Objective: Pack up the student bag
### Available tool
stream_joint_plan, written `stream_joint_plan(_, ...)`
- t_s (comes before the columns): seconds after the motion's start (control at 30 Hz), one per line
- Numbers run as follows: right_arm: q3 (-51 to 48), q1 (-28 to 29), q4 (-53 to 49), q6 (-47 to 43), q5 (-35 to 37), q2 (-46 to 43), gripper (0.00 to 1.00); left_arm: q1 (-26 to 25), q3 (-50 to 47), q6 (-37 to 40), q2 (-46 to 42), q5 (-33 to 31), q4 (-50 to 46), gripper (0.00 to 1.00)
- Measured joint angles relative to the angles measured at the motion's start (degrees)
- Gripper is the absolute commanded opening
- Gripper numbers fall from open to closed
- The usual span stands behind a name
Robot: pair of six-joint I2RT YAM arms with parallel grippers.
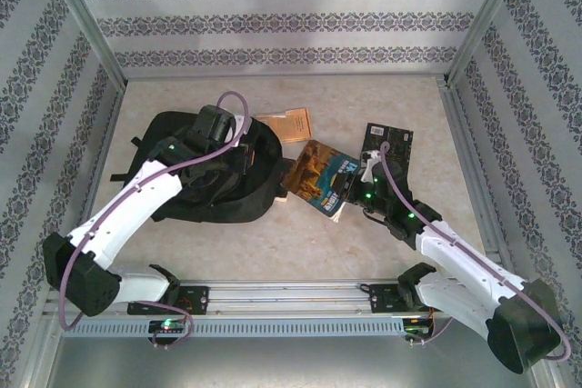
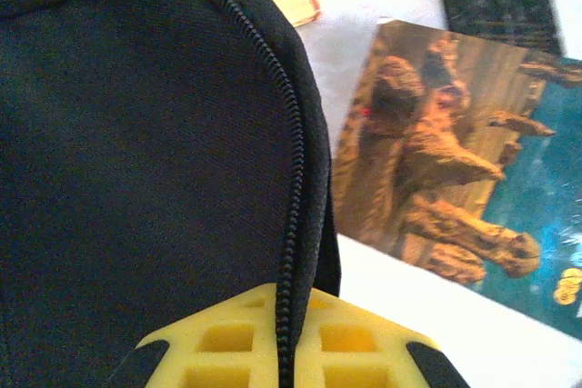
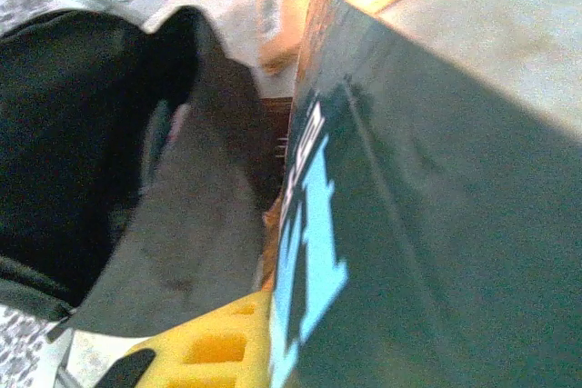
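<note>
The student bag (image 1: 227, 184) lies slumped on the left half of the table (image 1: 273, 252), a little toward the far side. The left arm rises from its near-left base, bends at the elbow and stretches over the bag. The left gripper (image 2: 286, 344) is pinched narrow on the bag's right edge, with the zip line running between its yellow pads (image 2: 227, 338).

Just right of the bag, a book with a brown-and-teal cover (image 1: 323, 177) sits tilted. The right arm reaches in low from the near-right corner, its forearm angled toward the centre. The right gripper (image 1: 356, 181) is clamped on that book's right edge.

A tan booklet (image 1: 286, 123) lies beyond the bag's far-right side. A dark book (image 1: 391, 144) lies farther right, beyond the right gripper.
</note>
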Motion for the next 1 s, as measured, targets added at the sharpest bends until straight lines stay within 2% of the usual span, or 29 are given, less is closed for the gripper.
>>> stream_joint_plan(0.2, 5.9, 4.6, -1.7, -5.0, 0.0, -1.2, 0.00, 0.0, -3.8, -4.8, -3.8, 4.2, 4.7, 0.00)
stream_joint_plan(0.47, 7.7, 5.3, -1.9, -5.2, 0.5, -6.3, 0.00, 0.0, -13.0, -11.9, -13.8, 4.0, 13.3, 0.00)
stream_joint_plan(0.73, 9.0, 5.3, 1.9, 2.0, -5.8, 2.9, 0.00, 1.2, -22.7, -20.3, -20.2, 4.1, 24.4, 0.00)
stream_joint_plan(0.77, 9.3, 5.3, 2.3, 3.1, -6.7, 4.8, 0.00, 1.2, -23.4, -21.0, -20.5, 4.2, 25.3, 0.02)
stream_joint_plan(0.93, 12.2, 5.1, 7.8, 10.1, -14.4, 15.0, 0.00, 1.2, -24.1, -21.9, -20.2, 4.6, 26.0, 0.30)
stream_joint_plan(1.0, 13.8, 5.4, 10.3, 12.3, -17.1, 18.2, 0.00, 1.2, -22.6, -21.0, -18.8, 4.5, 24.3, 0.37)
